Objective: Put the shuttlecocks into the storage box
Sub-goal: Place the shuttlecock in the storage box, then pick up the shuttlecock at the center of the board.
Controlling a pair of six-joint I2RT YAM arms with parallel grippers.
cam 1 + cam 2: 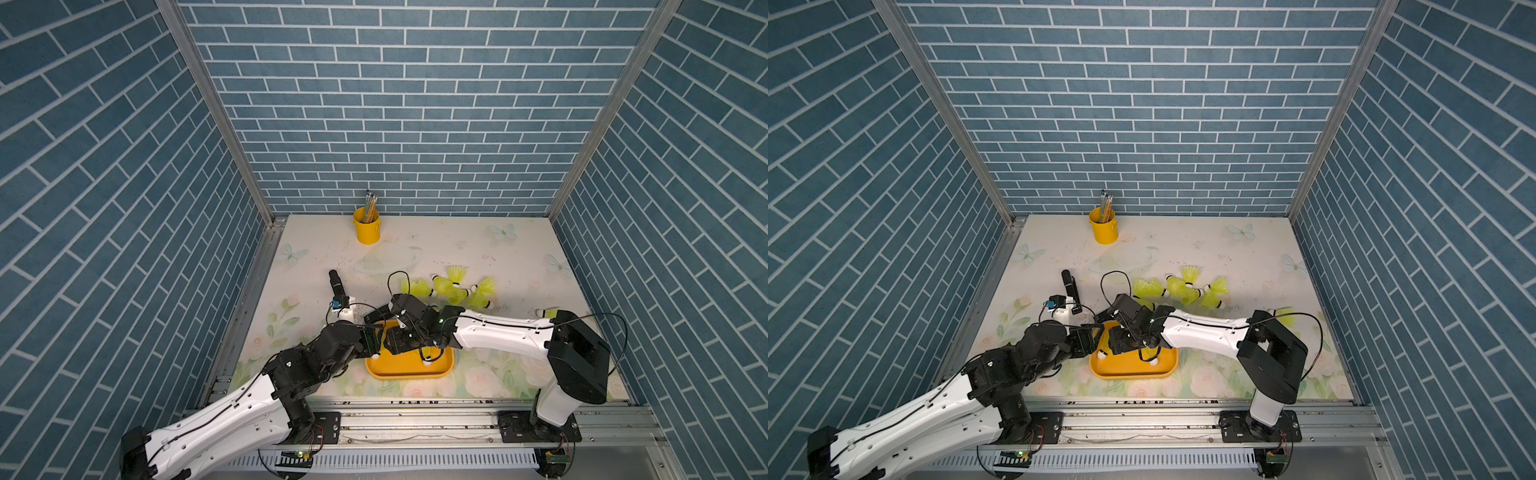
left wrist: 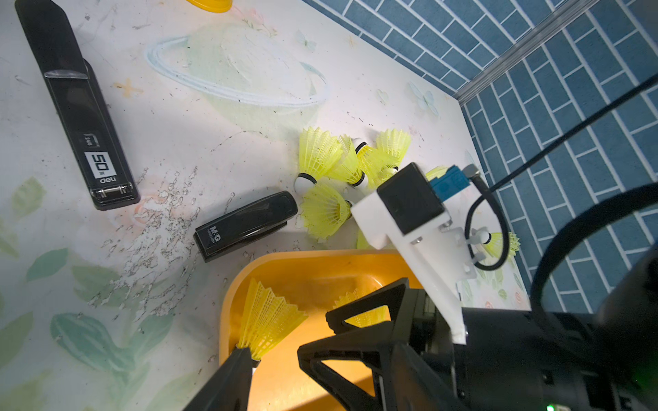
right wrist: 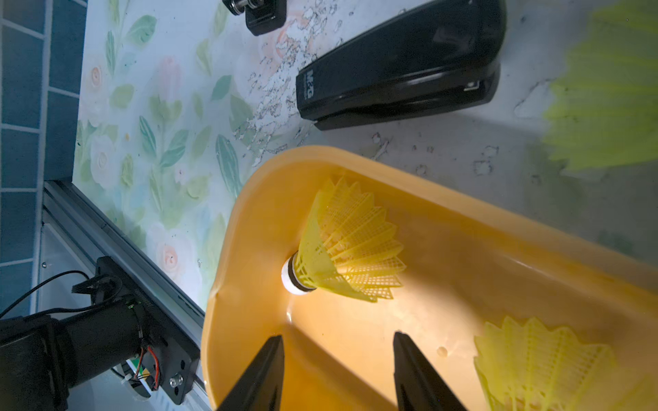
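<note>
Two neon yellow-green, mesh-skirted plastic shuttlecocks [image 3: 350, 245] are already lodged in the shallow orange-yellow plastic storage box [image 3: 463, 256]; one is seen just ahead of the right gripper [image 3: 338, 336], whose jaws are held apart and empty, the other beside it; the left gripper [image 1: 371, 344] is part open; a cluster [image 1: 451, 289] beyond the right gripper and a lone shuttlecock [image 1: 550, 312] back by its elbow are left; the task is judged barely begun.
</note>
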